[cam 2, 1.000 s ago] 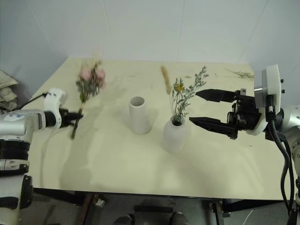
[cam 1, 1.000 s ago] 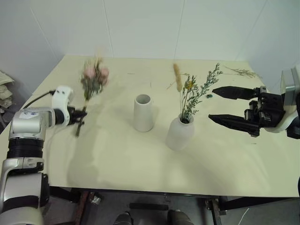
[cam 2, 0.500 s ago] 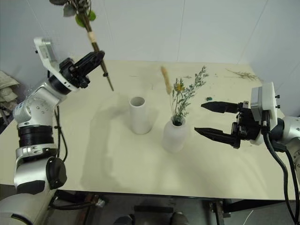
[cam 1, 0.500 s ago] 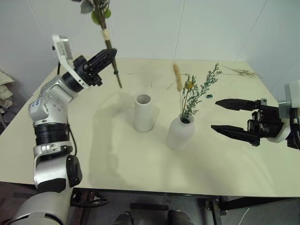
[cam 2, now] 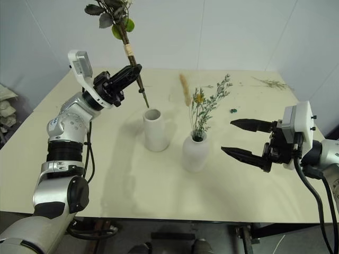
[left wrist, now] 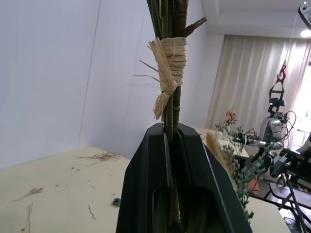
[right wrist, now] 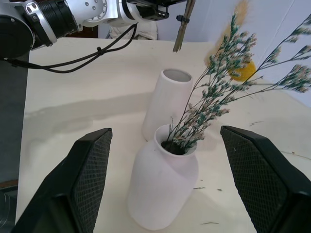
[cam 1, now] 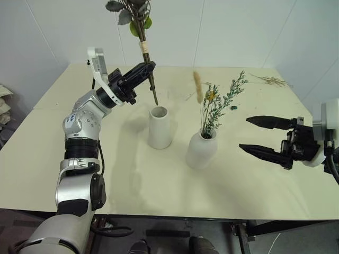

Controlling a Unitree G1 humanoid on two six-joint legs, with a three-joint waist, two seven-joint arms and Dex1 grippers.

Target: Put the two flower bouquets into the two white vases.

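Now the left claw (cam 1: 144, 69) is clamped tight on the stems of the rose bouquet (cam 1: 142, 37), just below its raffia tie (left wrist: 167, 63), and the cut ends hang a little above and behind the mouth of the straight white vase (cam 1: 159, 127). The stems lean, heads tipped up and away, so the smart play looks like this: bring the stems nearer upright, line the tips over the open mouth, then sink them straight in before letting go. Come in slanted and the tips may catch the rim and tip the vase, which stands free near the middle of the worktop (cam 1: 159, 185).

Just beside it, toward the right edge, the round narrow-necked vase (cam 1: 201, 151) already carries the slim green bouquet (cam 1: 214, 106) with its yellow flower and tan spike. The right claw (cam 1: 265, 135) waits spread wide and empty, nearer the right edge, apart from that vase.

The worktop is pale cream and matte. A loose dried twig (cam 1: 273, 80) lies by the far right corner, with small scraps scattered along the far edge. White panelled walls close in behind.
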